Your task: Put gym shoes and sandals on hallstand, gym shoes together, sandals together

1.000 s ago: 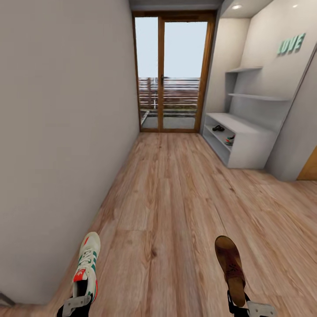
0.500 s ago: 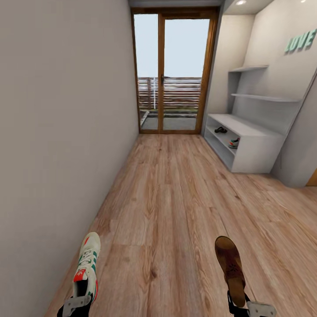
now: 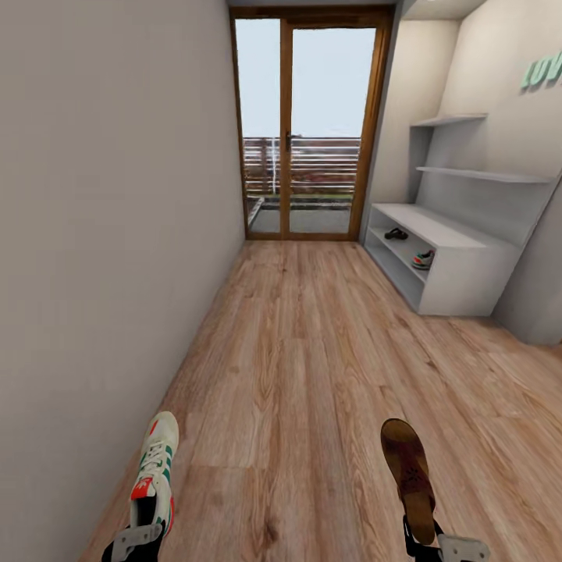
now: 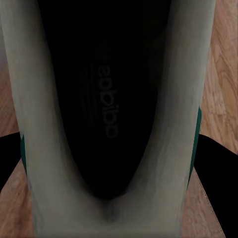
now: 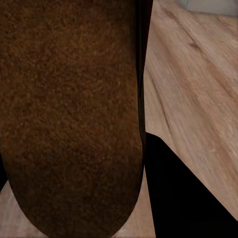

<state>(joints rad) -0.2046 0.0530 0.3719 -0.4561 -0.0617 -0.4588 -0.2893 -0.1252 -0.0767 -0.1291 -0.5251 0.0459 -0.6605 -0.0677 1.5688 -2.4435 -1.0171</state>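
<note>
Right gripper [image 3: 437, 540] clamps a sandal [image 3: 409, 476], left gripper [image 3: 134, 538] a sneaker [image 3: 154, 476]; rack [image 3: 460, 269] sits far right, closer to the right arm.

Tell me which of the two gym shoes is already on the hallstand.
The far gym shoe, small in the hallstand's lower bay at right, beside a sandal. The other gym shoe is held by the left gripper above the corridor floor.
</note>
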